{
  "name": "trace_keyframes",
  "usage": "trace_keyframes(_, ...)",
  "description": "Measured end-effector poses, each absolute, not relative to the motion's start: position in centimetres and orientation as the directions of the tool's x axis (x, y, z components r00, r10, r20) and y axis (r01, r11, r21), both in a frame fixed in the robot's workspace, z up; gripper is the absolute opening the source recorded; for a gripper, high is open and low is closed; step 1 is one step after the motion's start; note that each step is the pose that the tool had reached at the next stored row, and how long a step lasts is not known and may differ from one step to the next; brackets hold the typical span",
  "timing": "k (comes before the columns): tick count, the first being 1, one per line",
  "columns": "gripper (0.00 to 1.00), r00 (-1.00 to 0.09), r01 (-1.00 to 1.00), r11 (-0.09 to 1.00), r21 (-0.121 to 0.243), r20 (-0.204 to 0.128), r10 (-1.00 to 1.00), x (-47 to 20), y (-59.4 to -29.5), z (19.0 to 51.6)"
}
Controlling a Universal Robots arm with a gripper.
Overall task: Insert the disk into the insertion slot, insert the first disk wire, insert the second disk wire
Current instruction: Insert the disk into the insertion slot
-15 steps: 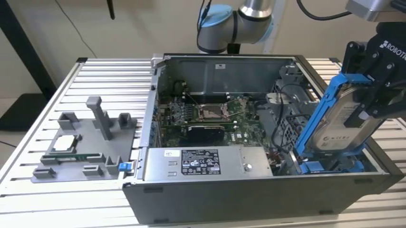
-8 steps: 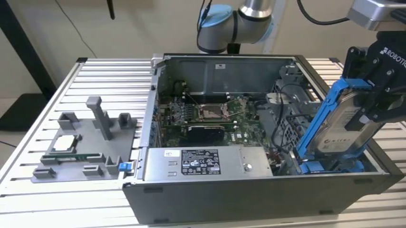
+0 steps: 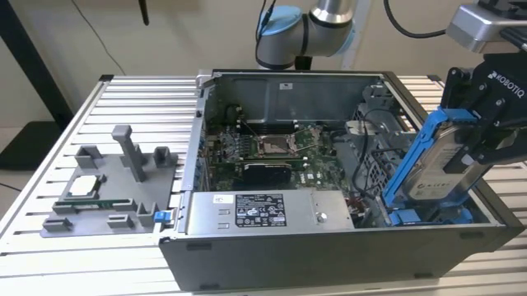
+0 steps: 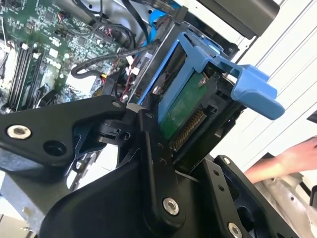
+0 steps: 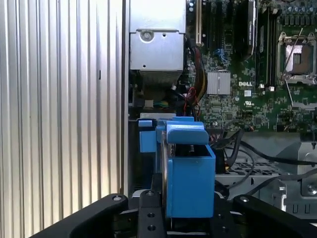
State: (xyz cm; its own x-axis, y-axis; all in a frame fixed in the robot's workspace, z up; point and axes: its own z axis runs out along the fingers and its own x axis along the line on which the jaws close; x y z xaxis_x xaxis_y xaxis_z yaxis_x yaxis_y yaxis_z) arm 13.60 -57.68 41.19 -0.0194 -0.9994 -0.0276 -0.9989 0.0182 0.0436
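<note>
Lower end of the disk [image 3: 436, 176] was lost behind the computer case [image 3: 329, 259] wall, the gripper [image 3: 471, 151] ran off the exterior view's right edge, and a hand [image 4: 292, 158] was cropped in the second wrist view.

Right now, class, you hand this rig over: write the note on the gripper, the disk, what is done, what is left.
The gripper is shut on the silver rectangular hard drive in its bright blue plastic carrier frame.
The drive is tilted, lower end inside the open dark computer case at the exterior view's right, upper end sticking out.
Done: drive gripped and at the case.
Left: drive not seated; both wires.
A person's hand is close by.
</note>
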Motion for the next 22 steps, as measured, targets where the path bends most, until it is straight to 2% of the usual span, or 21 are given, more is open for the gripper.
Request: trace_keyframes(22, 0.0, -0.032, -0.999, 0.031, 0.044, -0.029, -0.999, 13.7, -57.3, 38.9)
